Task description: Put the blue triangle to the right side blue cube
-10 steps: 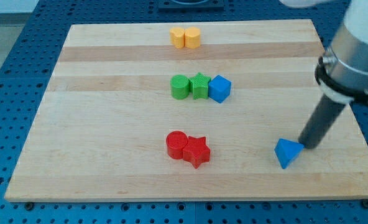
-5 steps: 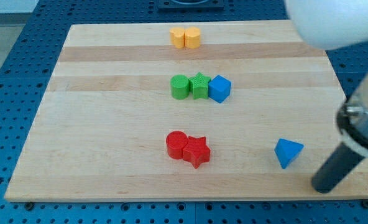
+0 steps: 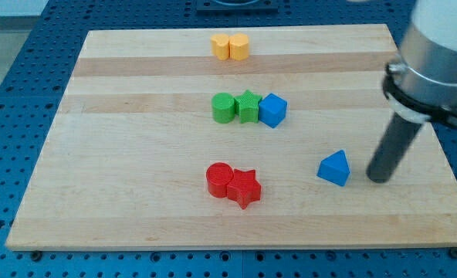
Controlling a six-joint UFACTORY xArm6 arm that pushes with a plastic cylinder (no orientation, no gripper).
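Since a sec ago, the small blue plastic triangle (image 3: 335, 168) had slid toward the view's left and a bit up, and my tip (image 3: 378, 180) had swung back just to its right, not touching. No fingers to spread or pinch, only a rod.

Camera view: triangle sat well below and right of the blue plastic cube (image 3: 272, 110). Task approx. begun; the push up remained. Surface: pale wooden board (image 3: 136, 154) on a blue perforated table (image 3: 12, 93).
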